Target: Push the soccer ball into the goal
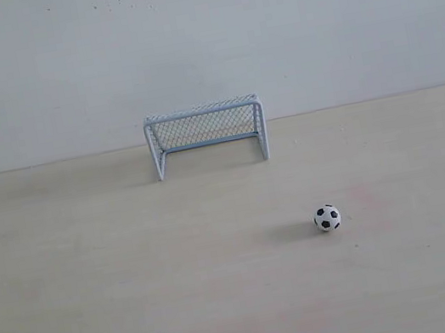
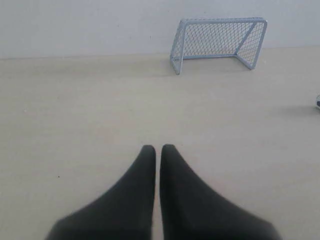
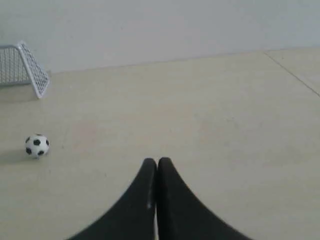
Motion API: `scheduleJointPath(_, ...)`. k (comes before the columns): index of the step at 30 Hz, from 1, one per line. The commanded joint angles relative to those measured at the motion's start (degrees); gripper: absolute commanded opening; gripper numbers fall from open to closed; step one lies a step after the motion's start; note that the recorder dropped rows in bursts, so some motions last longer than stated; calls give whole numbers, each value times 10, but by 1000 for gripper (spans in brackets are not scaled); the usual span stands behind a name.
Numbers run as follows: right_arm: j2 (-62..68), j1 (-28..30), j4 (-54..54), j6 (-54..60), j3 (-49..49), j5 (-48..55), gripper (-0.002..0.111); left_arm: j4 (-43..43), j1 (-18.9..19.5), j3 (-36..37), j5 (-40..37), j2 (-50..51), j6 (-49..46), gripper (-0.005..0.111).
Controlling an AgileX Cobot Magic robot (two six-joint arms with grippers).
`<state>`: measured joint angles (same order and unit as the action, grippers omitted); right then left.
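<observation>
Item: ball (image 1: 327, 218), on the bare desk (image 1: 101, 309), nearer the exterior camera than the goal (image 1: 207, 137), off to the right of its mouth and well apart from it. Left claw (image 2: 158, 149) and right claw (image 3: 157, 161): both clenched, empty, neither touching the ball; the right seems nearer. Hazards, as judged: a straight push likely sends the ball past the right post, since the line to the mouth runs diagonally; an off-centre touch from the narrow tip lets it roll aside; too hard a shove may bounce it off the frame or shift the goal.
</observation>
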<state>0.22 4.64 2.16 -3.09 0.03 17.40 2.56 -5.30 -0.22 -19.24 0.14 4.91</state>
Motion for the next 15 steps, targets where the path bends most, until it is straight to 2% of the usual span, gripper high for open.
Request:
scheduleJointPath(1, -2, 4, 39, -39, 0, -138, 0, -2, 2, 2, 4, -1, -1, 4)
scheduleJointPath(2, -2, 4, 54, -60, 0, -208, 0, -2, 2, 2, 4, -1, -1, 4)
scheduleJointPath(11, -2, 4, 63, -79, 0, -623, 0, -2, 2, 2, 4, -1, -1, 4)
scheduleJointPath(15, -2, 4, 63, -139, 0, -790, 0, -2, 2, 2, 4, -1, -1, 4)
